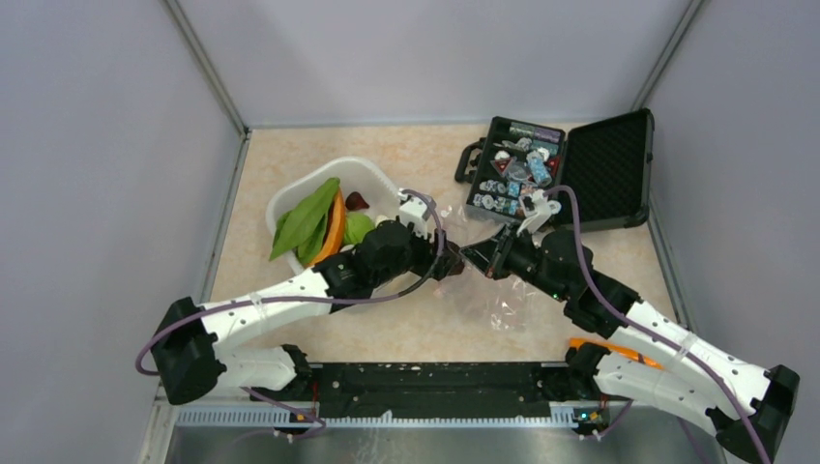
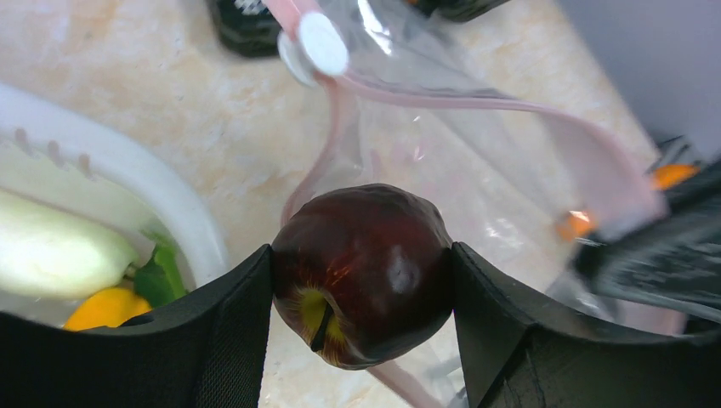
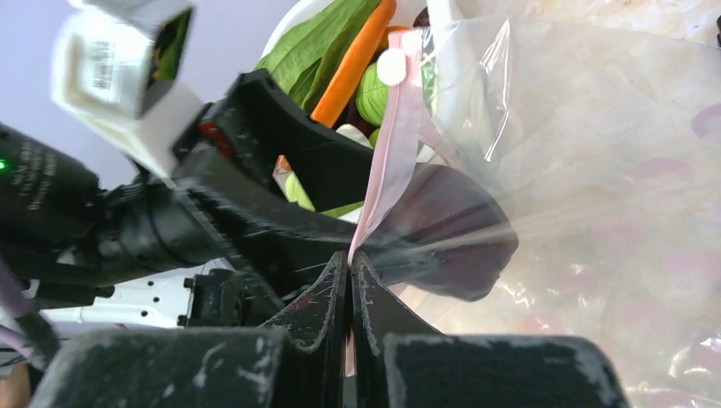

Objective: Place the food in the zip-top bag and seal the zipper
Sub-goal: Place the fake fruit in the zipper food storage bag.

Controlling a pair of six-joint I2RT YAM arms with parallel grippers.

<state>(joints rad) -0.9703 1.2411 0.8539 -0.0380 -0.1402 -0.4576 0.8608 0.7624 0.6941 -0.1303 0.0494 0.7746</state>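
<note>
Left wrist: left gripper (image 2: 361, 262) clamps dark purple round piece (image 2: 366, 285) at zip-top bag (image 2: 485, 174) mouth. Right gripper (image 3: 350, 270) pinches zipper (image 3: 387, 170).

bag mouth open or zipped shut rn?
Open. The zipper's two pink strips spread apart in a loop. The right gripper pinches one strip, and the left gripper holds the dark fruit by the mouth.

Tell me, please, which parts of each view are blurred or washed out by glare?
Left wrist: the dark round fruit is sharp with a small highlight, while the zipper behind it is soft. Right wrist: the right claw is crisp, the white block on the left arm is blurred, and glare streaks cross the zip-top bag. Top external: evenly lit and sharp, though the bag barely shows.
</note>
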